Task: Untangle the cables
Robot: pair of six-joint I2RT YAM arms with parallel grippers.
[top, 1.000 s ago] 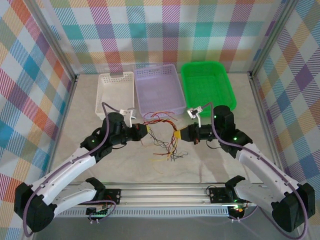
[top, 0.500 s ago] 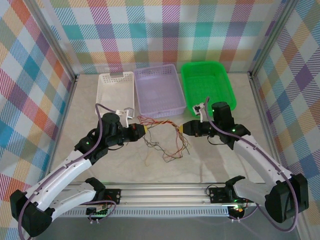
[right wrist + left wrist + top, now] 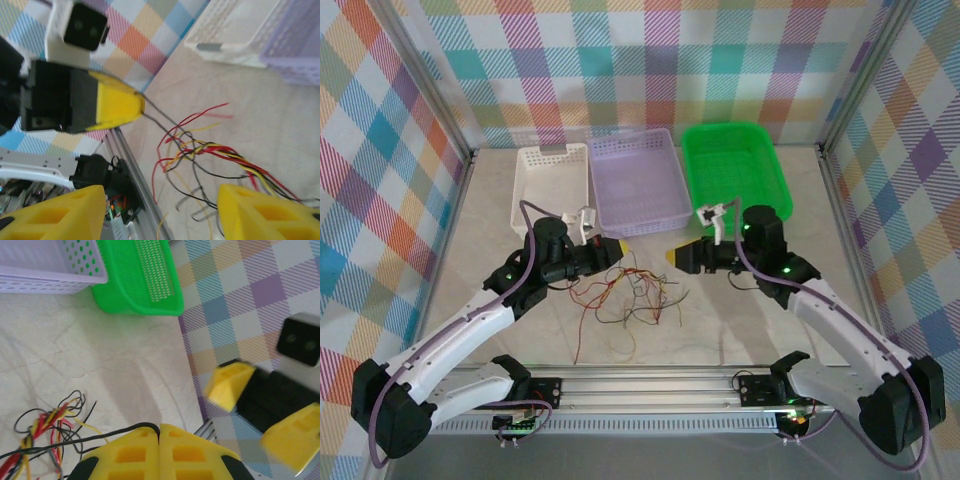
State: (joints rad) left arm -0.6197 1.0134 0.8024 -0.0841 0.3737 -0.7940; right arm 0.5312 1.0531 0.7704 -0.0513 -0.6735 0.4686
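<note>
Still left: your cables (image 3: 625,300), one knotted heap.
Left gripper (image 3: 617,246): pinching one of them.
Right gripper (image 3: 672,257): spread, empty.

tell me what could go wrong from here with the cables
The left jaws are shut on the cables, whose red, yellow and black strands are twisted together; pulling may tighten that twist.
The right jaws hang open, off the slack pile, so a grab could pinch several strands at once.
A red strand trails toward the rail; it might snag.
</note>
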